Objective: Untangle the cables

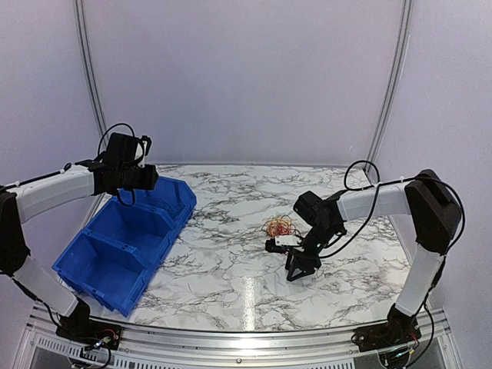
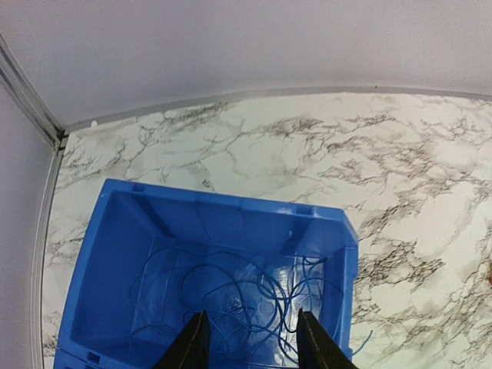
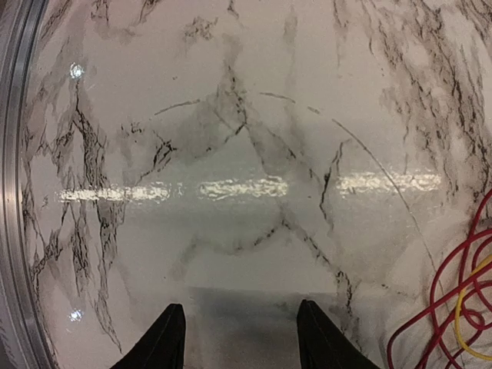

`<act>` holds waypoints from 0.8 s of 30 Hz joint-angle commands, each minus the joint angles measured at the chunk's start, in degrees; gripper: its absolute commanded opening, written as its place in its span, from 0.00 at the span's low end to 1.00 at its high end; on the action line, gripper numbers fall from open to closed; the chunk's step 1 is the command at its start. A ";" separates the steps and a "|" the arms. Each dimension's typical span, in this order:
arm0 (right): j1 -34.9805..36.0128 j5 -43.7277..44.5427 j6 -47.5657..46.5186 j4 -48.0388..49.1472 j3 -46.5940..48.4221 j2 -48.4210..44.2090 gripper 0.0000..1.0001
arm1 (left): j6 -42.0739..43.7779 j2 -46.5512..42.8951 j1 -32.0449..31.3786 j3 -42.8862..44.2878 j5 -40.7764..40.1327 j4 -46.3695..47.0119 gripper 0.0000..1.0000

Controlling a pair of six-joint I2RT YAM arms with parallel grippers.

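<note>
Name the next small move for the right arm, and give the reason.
Probably shift the right gripper sideways to the tangle and close on a red strand. Its fingers stand open over bare table, holding nothing, while the tangle's red and yellow loops lie just off to one side in its wrist view. A blue cable already lies in the bin.

The desk [image 3: 231, 115] is glossy, marble-patterned, mirroring lights; its edge rail [image 3: 9, 192] is bare metal. On the desk, the blue bin [image 2: 115, 254] is smooth shiny plastic. My left end effector [image 2: 252, 342] looks matt black.
</note>
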 commanded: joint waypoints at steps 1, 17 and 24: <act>0.54 -0.92 -0.25 -1.25 1.07 -0.58 0.50 | 1.77 -6.01 -2.63 -4.36 3.15 8.97 0.40; -6.34 0.29 9.52 2.74 6.59 -21.35 0.49 | 2.18 -7.21 -23.32 -11.75 2.32 21.92 0.42; -6.78 20.23 18.02 33.15 -12.34 -30.92 0.54 | -9.73 6.09 -30.73 -5.32 11.77 22.55 0.38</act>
